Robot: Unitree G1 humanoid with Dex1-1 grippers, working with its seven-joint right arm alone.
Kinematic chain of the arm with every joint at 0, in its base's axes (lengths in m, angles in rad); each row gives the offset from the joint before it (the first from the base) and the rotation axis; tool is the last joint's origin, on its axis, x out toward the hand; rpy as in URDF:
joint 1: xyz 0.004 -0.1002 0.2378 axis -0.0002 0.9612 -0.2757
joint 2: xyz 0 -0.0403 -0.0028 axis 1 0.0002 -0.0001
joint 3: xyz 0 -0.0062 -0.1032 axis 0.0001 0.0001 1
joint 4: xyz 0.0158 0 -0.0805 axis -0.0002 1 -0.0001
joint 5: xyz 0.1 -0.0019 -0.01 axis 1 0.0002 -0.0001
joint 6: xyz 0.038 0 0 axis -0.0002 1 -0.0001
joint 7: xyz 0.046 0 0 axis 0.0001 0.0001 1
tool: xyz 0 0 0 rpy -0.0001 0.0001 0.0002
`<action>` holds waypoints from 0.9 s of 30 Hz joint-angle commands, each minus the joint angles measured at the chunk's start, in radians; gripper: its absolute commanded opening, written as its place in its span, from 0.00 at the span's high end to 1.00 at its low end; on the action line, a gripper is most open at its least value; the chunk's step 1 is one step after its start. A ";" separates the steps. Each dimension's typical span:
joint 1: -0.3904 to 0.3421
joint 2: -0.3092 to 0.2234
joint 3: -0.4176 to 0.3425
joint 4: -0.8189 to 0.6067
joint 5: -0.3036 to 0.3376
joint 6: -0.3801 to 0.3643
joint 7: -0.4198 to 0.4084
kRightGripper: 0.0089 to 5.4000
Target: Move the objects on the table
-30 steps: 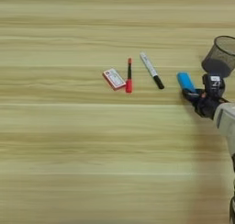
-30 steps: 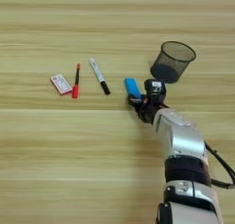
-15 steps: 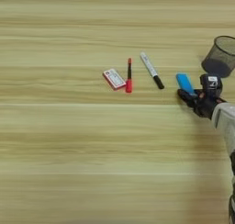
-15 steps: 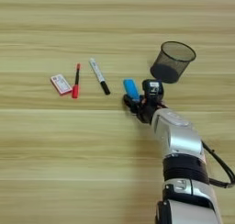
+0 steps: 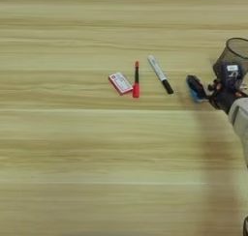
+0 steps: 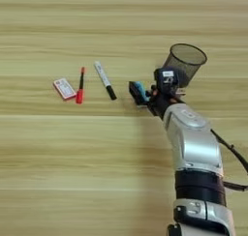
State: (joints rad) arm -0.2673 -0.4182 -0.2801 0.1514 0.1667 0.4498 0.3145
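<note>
Blue block (image 6: 140,91) was largely covered by the black fingers of the right gripper (image 6: 139,94); whether they pinched it could not be read. Mesh cup (image 5: 234,56) ran off the left eye view's right edge. Print on the card box (image 5: 120,82) was too small to read.

Nothing here can be read. The card box (image 6: 64,88), far left of the gripper (image 6: 138,93), carries only illegible marks.

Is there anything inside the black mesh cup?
Through the open top of the mesh cup, only dark mesh wall shows; nothing is visible inside. Its lower part is hidden behind the gripper, which is at the blue block, so the bottom cannot be checked.
</note>
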 commanded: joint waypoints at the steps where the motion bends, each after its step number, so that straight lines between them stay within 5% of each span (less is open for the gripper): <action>1: -0.051 -0.006 -0.020 -0.096 0.023 -0.031 -0.021 0.16; 9: -0.072 0.070 0.004 -0.090 0.044 -0.093 -0.024 0.01; 18: -0.097 0.142 0.033 -0.079 0.040 -0.216 -0.047 0.01; 23: -0.117 0.171 0.017 -0.151 0.063 -0.176 -0.110 0.01; 27: -0.124 0.252 0.031 -0.173 0.081 -0.164 -0.177 0.01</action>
State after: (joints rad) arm -0.3118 -0.1959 -0.2554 0.0258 0.2323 0.3148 0.1736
